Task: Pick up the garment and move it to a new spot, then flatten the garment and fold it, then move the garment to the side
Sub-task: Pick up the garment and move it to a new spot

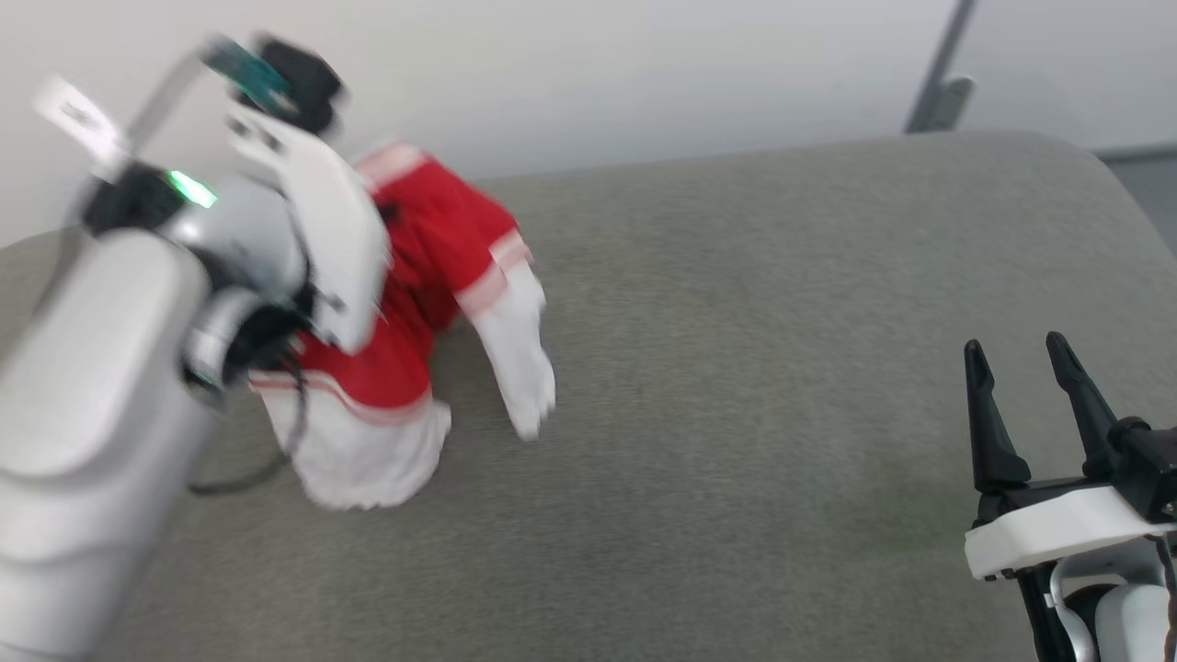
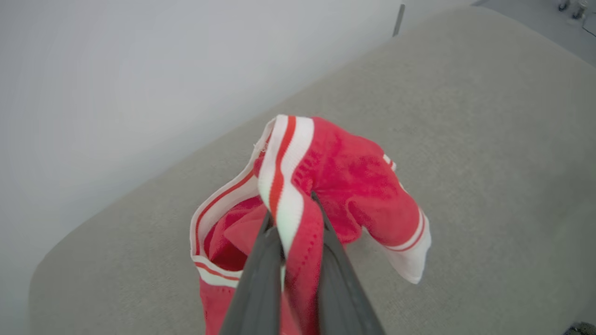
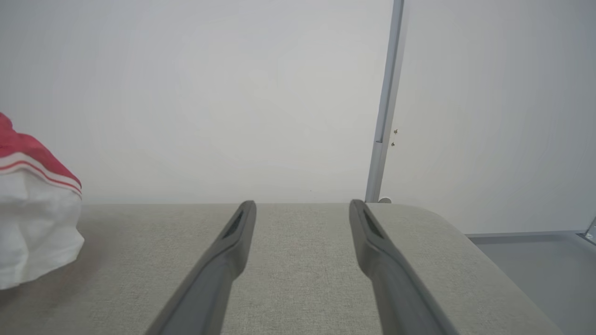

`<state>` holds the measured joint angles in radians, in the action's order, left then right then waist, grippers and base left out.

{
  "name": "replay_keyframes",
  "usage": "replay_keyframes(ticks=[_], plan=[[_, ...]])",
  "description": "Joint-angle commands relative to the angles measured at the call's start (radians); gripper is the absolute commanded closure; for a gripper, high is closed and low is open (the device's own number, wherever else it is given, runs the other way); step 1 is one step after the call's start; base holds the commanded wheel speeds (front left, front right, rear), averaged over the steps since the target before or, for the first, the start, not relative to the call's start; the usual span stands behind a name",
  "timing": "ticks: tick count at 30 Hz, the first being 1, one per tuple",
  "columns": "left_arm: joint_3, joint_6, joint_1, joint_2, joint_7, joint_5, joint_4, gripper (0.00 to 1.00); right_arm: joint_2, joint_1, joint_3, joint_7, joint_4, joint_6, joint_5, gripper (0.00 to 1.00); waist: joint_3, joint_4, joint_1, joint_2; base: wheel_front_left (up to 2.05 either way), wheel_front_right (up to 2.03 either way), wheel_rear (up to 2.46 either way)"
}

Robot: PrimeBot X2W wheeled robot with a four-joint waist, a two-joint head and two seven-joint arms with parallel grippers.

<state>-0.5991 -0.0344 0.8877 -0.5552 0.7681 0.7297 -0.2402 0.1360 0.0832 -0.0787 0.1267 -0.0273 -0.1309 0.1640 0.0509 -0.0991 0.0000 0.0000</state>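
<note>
The garment (image 1: pixel 432 267), a red T-shirt with white sleeve ends and striped trim, hangs bunched from my left arm at the left of the grey table (image 1: pixel 736 414), its white parts touching the surface. In the left wrist view my left gripper (image 2: pixel 293 209) is shut on the garment (image 2: pixel 354 186), pinching a fold by the red-and-white striped neckline. In the head view the left fingertips are next to the white gripper casing. My right gripper (image 1: pixel 1016 354) stands open at the lower right, nothing between its fingers. In the right wrist view the right gripper (image 3: pixel 302 207) is open and the garment (image 3: pixel 32 223) shows at the left edge.
The grey fabric-covered table has rounded corners and a pale wall behind it. A grey metal post (image 1: pixel 938 92) stands at the back right. A dark cable (image 1: pixel 239 483) loops from my left arm. Grey floor (image 3: pixel 535 260) lies beyond the table's right edge.
</note>
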Motion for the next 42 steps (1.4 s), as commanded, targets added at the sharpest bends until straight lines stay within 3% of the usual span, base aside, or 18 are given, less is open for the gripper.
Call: replay_keyframes(ticks=[1,9,23,24,25,26,27,34,42], plan=[[-0.018,0.008,-0.034,0.011,0.009,-0.002,0.018,1.00,-0.006,-0.009,-0.003,0.002,0.005,0.000,-0.003,0.00,0.022,-0.047,0.0000,0.0000,0.00,0.00,0.00],[-0.094,0.013,-0.163,0.077,0.026,0.030,-0.031,1.00,-0.029,0.012,0.013,0.027,-0.024,0.000,0.009,0.00,0.071,-0.121,0.0000,0.0000,0.00,0.00,0.00],[-0.163,-0.022,-0.209,0.186,-0.001,0.046,-0.380,1.00,-0.042,0.073,0.091,0.066,-0.098,0.000,0.020,0.00,0.123,-0.164,0.0000,0.0000,0.00,0.00,0.00],[-0.164,-0.025,-0.204,0.193,-0.008,0.046,-0.400,0.88,-0.041,0.075,0.096,0.069,-0.103,0.000,0.023,0.00,0.123,-0.161,0.0000,0.0000,0.00,0.00,0.00],[-0.163,-0.031,-0.197,0.201,-0.016,0.049,-0.416,0.62,-0.040,0.077,0.097,0.071,-0.109,0.000,0.024,0.00,0.122,-0.157,0.0000,0.0000,0.00,0.00,0.00],[-0.164,-0.035,-0.191,0.208,-0.024,0.048,-0.429,0.25,-0.038,0.080,0.097,0.072,-0.115,0.000,0.026,0.00,0.119,-0.151,0.0000,0.0000,0.00,0.00,0.00],[-0.164,-0.041,-0.188,0.214,-0.034,0.050,-0.441,0.00,-0.034,0.081,0.097,0.074,-0.121,0.000,0.027,0.00,0.115,-0.144,0.0000,0.0000,0.00,0.00,0.00],[-0.157,-0.066,-0.153,0.228,-0.122,0.046,-0.462,0.00,-0.013,0.072,0.106,0.074,-0.132,0.000,0.029,0.00,0.079,-0.094,0.0000,0.0000,0.00,0.00,0.00],[-0.123,-0.081,-0.174,0.204,-0.310,0.048,-0.399,0.00,0.023,0.038,0.110,0.052,-0.130,0.000,0.037,0.00,0.011,-0.012,0.0000,0.0000,0.00,0.00,0.00]])
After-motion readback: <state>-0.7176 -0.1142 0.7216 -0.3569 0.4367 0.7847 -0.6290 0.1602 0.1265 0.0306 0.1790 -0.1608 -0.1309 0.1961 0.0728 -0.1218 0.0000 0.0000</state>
